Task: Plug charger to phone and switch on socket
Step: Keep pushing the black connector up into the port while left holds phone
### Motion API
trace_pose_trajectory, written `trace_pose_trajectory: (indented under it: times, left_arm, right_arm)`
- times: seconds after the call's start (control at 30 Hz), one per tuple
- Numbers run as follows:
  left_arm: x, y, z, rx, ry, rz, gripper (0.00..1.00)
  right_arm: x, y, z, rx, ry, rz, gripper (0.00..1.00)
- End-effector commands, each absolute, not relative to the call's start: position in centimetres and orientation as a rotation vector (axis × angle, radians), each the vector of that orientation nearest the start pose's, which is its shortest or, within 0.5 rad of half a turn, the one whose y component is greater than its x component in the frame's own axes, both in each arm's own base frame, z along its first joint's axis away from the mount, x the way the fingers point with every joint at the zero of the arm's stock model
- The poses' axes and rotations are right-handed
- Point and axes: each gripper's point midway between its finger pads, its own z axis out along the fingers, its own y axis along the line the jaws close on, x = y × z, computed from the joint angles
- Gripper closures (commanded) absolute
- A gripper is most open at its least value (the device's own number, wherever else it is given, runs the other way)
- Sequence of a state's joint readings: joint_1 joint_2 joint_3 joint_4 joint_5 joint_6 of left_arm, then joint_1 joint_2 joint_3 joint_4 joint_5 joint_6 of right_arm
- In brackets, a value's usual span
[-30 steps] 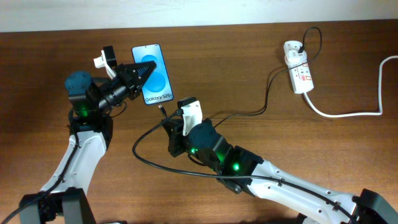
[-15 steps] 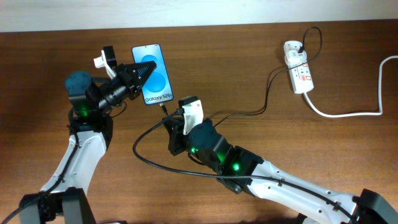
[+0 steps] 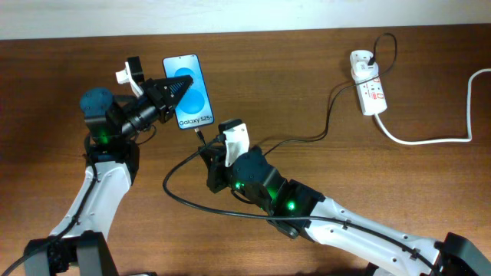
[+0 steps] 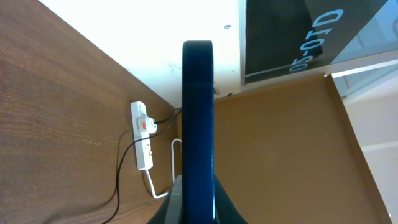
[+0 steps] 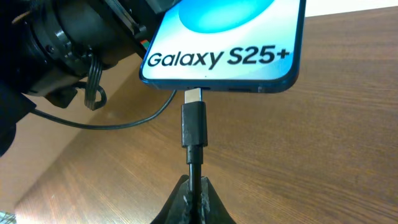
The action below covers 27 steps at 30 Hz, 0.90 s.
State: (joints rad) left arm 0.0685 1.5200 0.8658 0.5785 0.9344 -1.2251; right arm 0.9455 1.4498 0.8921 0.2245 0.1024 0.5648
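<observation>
- The left gripper (image 3: 175, 88) has its fingers pressed onto the slim black-framed phone with the bright blue screen (image 3: 189, 90). It appears to hold the phone clear of the brown wooden table (image 3: 307, 69), at the table's left side.
- In the left wrist view the phone (image 4: 198, 124) shows edge-on, rising from between those fingers.
- The right gripper (image 5: 194, 194) pinches the thin black charger cable with its small black plug (image 5: 193, 124), gripping just behind the plug body.
- The silver tip sits at the phone's bottom port with bare metal showing, so I judge the plug not yet in.
- My first worry is buckling. The pinch is on the soft cable and not on the plug, so a push could bend it sideways.
- My second worry is the phone pivoting or slipping in the left fingers under that push, which would scrape the port.
- The slack cable loops on the table beside the right arm (image 3: 307, 207), where a forearm move could drag it and pull the plug away.
- The white power strip with red rocker switches (image 3: 367, 92) lies well apart at the far right, with its thick white lead (image 3: 430, 140) trailing off.
- Reaching the switch needs a free gripper, and letting go early risks a dropped phone or a loose plug.
</observation>
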Motion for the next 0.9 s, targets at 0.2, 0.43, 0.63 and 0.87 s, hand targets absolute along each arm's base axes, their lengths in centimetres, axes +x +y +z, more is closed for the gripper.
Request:
trace_pose_trajectory:
  times: [0.2, 0.43, 0.63, 0.87]
  left_arm:
    - [41.8, -11.0, 27.9, -0.334, 1.820, -1.576, 1.00]
    - [41.7, -11.1, 27.9, -0.327, 1.823, -1.581, 1.00]
    - [41.6, -11.1, 27.8, -0.323, 1.828, -1.587, 1.00]
    - [42.0, -10.9, 27.8, -0.344, 1.818, -1.569, 1.00]
  right_arm:
    - [28.5, 36.3, 22.1, -0.307, 1.974, 0.904, 0.96]
    - [29.2, 35.8, 22.3, -0.283, 1.966, 0.889, 0.96]
    - [29.7, 35.8, 23.2, -0.226, 1.933, 0.911, 0.96]
    - [28.5, 36.3, 21.2, -0.287, 2.012, 0.913, 0.96]
